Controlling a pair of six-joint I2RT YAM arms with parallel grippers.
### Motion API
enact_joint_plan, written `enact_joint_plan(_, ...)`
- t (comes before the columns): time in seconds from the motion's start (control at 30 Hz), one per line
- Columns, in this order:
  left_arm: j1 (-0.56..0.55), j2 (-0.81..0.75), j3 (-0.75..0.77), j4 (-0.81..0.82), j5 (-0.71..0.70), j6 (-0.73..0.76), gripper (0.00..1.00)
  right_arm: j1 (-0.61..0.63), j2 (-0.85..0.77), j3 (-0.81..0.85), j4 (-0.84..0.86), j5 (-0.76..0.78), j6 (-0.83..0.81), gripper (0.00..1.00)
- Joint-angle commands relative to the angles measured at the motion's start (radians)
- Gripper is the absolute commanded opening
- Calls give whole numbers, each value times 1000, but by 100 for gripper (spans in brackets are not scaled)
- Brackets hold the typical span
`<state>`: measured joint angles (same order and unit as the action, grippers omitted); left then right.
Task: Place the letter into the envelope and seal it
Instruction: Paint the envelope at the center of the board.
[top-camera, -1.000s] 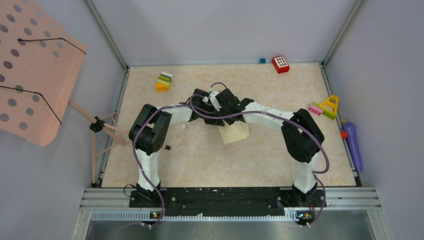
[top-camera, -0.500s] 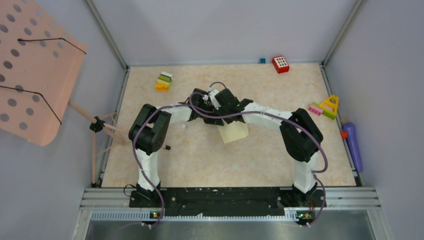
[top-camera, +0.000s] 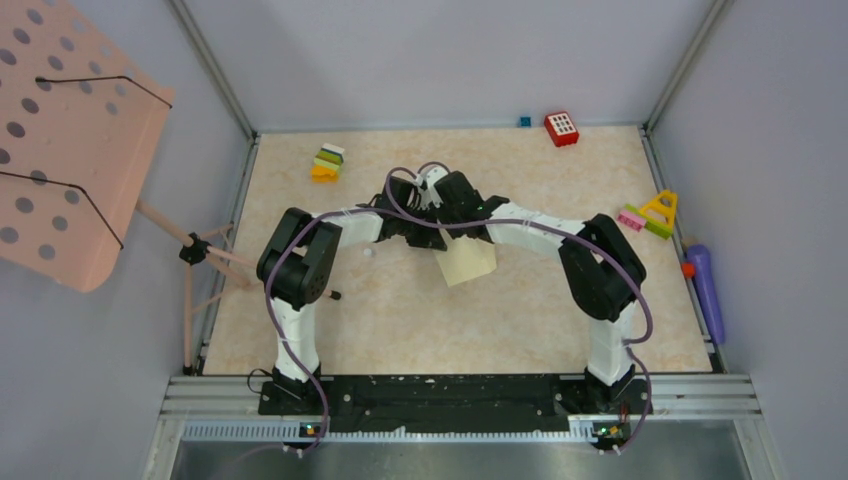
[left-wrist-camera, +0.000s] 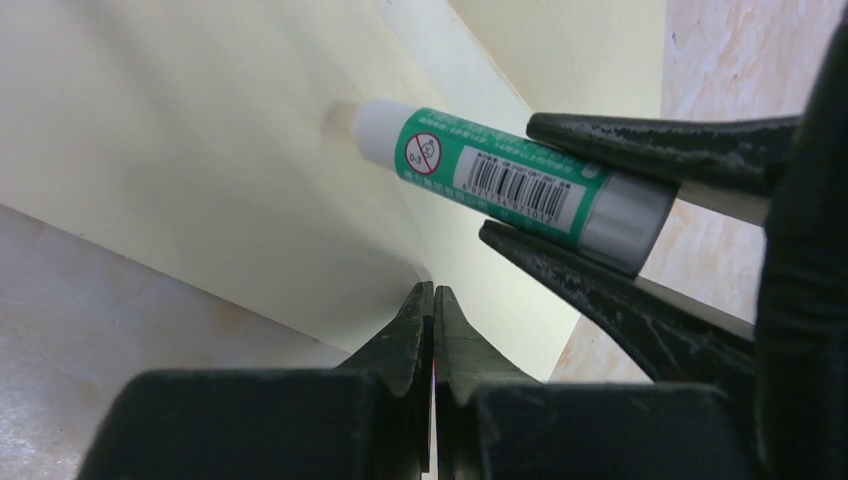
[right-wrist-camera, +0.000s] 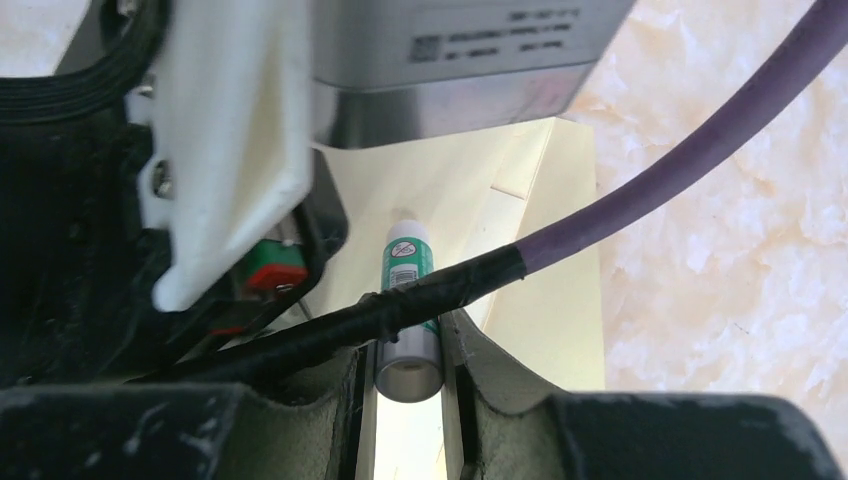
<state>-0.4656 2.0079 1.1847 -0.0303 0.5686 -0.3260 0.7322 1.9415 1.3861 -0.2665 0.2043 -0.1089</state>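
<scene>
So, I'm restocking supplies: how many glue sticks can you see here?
1. The green glue stick is clamped in the right gripper, its white tip at the pale yellow envelope. Others could be hidden beneath the arms.

Red block (top-camera: 561, 128), pink perforated board (top-camera: 70, 140)

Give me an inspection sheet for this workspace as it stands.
Surface: marbled beige table, no spills seen.
Job's things: envelope lies mid-table; glue stick has its white tip on it; letter not seen.
Clutter: stacked blocks far left; red block far right; yellow triangle piece and purple cylinder at right.
Grippers: left gripper shut at the envelope's edge; right gripper shut on the glue stick.
Cables: purple cable crosses over the glue stick.
Surroundings: pink perforated board on a stand, left.
</scene>
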Motion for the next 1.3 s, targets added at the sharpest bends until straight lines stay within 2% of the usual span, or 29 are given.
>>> enact_joint_plan(0.0, -36, 43, -19, -82, -96, 45, 0, -26, 4, -4, 129, -12, 68, 0)
enact_joint_plan(0.33, -36, 46, -18, -82, -97, 45, 0, -27, 55, 41, 3, -107, 73, 0)
enact_joint_plan(0.7, -36, 49, -17, -82, -101, 44, 0, -27, 41, 85, -169, -123, 43, 0)
enact_joint_plan(1.27, -36, 53, -14, -83, -107, 42, 0, -10, 22, 116, -335, -159, 2, 0)
